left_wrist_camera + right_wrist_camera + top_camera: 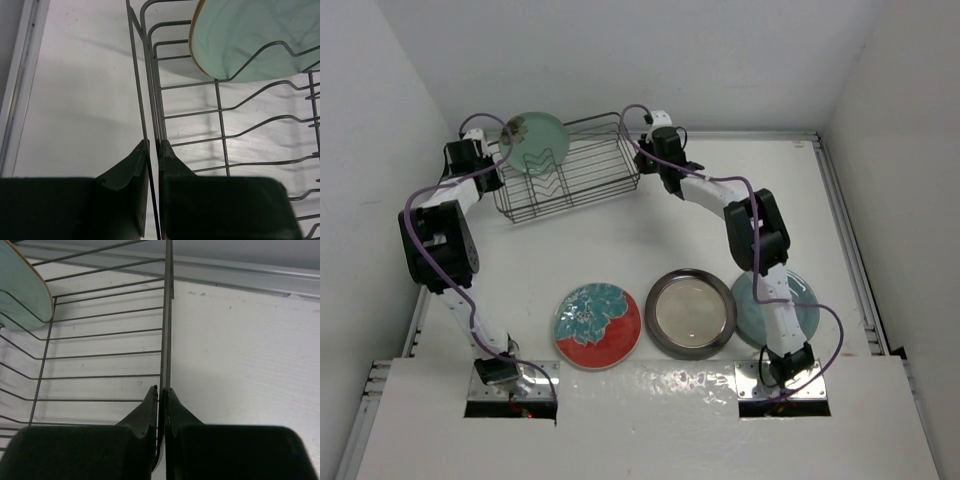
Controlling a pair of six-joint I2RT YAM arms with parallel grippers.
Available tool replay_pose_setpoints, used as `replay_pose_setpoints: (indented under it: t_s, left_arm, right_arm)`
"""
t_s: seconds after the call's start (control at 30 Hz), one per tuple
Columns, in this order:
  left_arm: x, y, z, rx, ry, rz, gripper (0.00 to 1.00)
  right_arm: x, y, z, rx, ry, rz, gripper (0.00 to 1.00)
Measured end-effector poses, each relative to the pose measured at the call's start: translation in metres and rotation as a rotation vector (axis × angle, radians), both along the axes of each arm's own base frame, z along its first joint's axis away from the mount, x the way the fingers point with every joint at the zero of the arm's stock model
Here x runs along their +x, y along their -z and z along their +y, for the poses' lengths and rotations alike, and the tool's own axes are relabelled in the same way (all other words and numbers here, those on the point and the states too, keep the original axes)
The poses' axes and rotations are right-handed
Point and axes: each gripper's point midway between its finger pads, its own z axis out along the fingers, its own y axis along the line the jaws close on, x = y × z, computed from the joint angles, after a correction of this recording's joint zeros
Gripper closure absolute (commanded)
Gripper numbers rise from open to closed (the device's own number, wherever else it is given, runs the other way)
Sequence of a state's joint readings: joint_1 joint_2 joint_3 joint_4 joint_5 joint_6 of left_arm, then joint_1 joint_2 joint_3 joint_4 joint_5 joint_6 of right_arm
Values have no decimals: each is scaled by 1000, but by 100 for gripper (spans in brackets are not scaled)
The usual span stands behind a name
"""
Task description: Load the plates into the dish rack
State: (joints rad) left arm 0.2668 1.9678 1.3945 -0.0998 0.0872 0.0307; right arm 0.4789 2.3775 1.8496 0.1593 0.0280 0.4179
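The dark wire dish rack (pixel 582 172) stands at the back of the table. The mint-green plate (pixel 534 141) stands upright in its left end; it also shows in the left wrist view (pixel 250 35) and the right wrist view (pixel 22 287). My left gripper (pixel 153 145) is shut on the rack's left end wire (pixel 142 100). My right gripper (pixel 161 390) is shut on the rack's right end wire (pixel 167 315). The red floral plate (pixel 597 325), the cream brown-rimmed plate (pixel 690 311) and the blue-teal plate (pixel 805 305) lie flat in a row near the front.
The right arm (pixel 760 240) reaches over the blue-teal plate and partly hides it. White walls close in at the left, back and right. A metal rail (pixel 845 230) runs along the table's right edge.
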Motion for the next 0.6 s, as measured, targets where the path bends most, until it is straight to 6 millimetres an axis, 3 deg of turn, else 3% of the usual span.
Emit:
replay_pose_setpoints:
  t_s: [0.27,0.37,0.4,0.43,0.47,0.5,0.53,0.6]
  left_arm:
    - [-47,2,-10,-5,24,73,100]
    - [-55,3,-10,-1,21,84,76]
    - [-56,3,-10,5,28,89,54]
    - [-59,3,-12,14,42,99,46]
    - [-61,4,-13,18,49,109,37]
    - [-62,4,-14,19,53,115,18]
    - [-63,3,-14,27,57,121,13]
    - [-64,-2,-12,40,49,121,5]
  right_arm:
    - [-41,1,-7,-36,-19,11,100]
    - [-45,1,-6,-35,-23,10,97]
    - [-46,1,-6,-35,-24,10,89]
    - [-47,1,-5,-33,-35,10,68]
    - [-50,1,-2,-27,-53,15,54]
    - [-54,2,3,-23,-78,22,42]
    - [-59,1,9,-24,-106,22,28]
    - [-70,-1,22,-35,-161,20,14]
